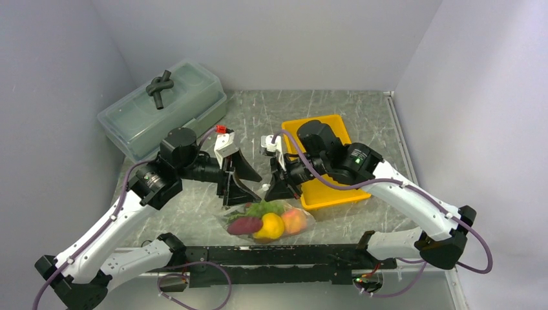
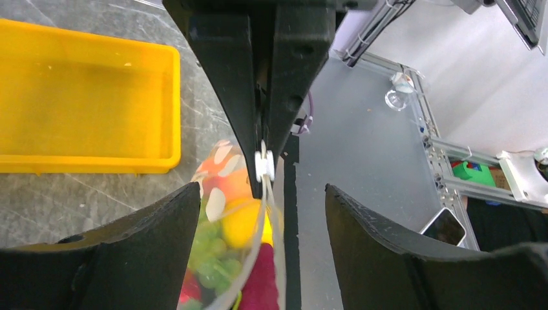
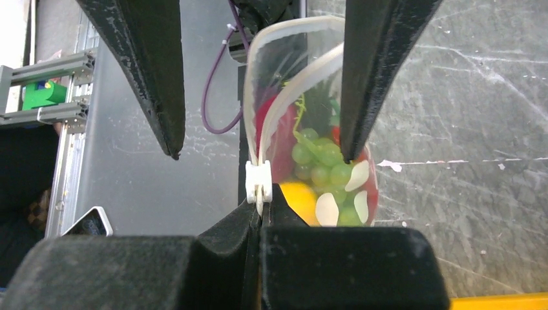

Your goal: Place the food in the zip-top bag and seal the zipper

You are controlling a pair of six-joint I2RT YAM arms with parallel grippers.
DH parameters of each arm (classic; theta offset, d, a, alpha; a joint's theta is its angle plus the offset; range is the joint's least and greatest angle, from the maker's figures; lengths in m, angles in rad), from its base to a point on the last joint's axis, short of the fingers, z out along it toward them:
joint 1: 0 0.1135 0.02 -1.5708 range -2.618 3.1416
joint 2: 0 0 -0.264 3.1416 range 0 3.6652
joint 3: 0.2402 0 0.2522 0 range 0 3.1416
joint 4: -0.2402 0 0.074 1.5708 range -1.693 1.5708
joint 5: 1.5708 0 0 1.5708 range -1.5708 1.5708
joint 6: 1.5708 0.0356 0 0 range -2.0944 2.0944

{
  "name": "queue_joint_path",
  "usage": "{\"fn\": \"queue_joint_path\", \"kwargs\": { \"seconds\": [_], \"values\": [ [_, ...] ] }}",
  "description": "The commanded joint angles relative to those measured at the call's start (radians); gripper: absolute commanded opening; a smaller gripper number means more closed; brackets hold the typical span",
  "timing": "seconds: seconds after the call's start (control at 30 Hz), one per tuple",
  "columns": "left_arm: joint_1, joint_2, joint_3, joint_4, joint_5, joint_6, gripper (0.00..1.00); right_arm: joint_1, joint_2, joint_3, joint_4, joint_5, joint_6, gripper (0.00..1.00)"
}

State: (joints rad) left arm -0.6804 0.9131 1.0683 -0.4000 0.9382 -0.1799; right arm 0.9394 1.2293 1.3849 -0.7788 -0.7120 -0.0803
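Observation:
The zip-top bag (image 1: 268,219) lies near the table's front edge, with its mouth lifted up. The food is inside it: a dark purple piece (image 1: 244,225), a yellow fruit (image 1: 271,226), a peach (image 1: 294,221) and green grapes (image 3: 316,165). My right gripper (image 3: 260,206) is shut on the end of the zipper (image 3: 257,110), right at the white slider (image 3: 258,184). The bag's mouth gapes open beyond it. My left gripper (image 2: 262,188) is open, and its fingers (image 3: 161,97) straddle the mouth of the bag (image 2: 226,245) without touching it.
A rigid yellow tray (image 1: 333,190) stands just right of the right gripper (image 1: 281,186) and shows in the left wrist view (image 2: 90,161). A translucent lidded box (image 1: 161,106) sits at the back left. The black base rail (image 1: 278,255) runs just in front of the bag.

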Motion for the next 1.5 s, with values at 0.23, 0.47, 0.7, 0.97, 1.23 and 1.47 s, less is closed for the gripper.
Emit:
{"fn": "queue_joint_path", "kwargs": {
  "seconds": [0.23, 0.47, 0.7, 0.97, 1.23, 1.47],
  "values": [
    [0.000, 0.021, 0.027, 0.139, -0.047, -0.064, 0.69, 0.004, 0.024, 0.051, 0.050, -0.032, 0.059, 0.00],
    [-0.001, 0.024, 0.016, 0.146, -0.062, -0.064, 0.57, 0.002, 0.021, 0.052, 0.061, -0.031, 0.074, 0.00],
    [0.000, 0.036, 0.011, 0.137, -0.053, -0.061, 0.51, 0.002, 0.021, 0.064, 0.055, -0.026, 0.075, 0.00],
    [0.000, 0.039, 0.007, 0.130, -0.031, -0.060, 0.50, 0.001, 0.029, 0.077, 0.049, -0.008, 0.076, 0.00],
    [0.000, 0.045, 0.006, 0.130, -0.023, -0.056, 0.37, -0.005, 0.023, 0.067, 0.058, -0.003, 0.078, 0.00],
    [0.000, 0.050, 0.008, 0.127, 0.001, -0.054, 0.00, -0.014, 0.014, 0.053, 0.072, 0.004, 0.079, 0.00]
  ]
}}
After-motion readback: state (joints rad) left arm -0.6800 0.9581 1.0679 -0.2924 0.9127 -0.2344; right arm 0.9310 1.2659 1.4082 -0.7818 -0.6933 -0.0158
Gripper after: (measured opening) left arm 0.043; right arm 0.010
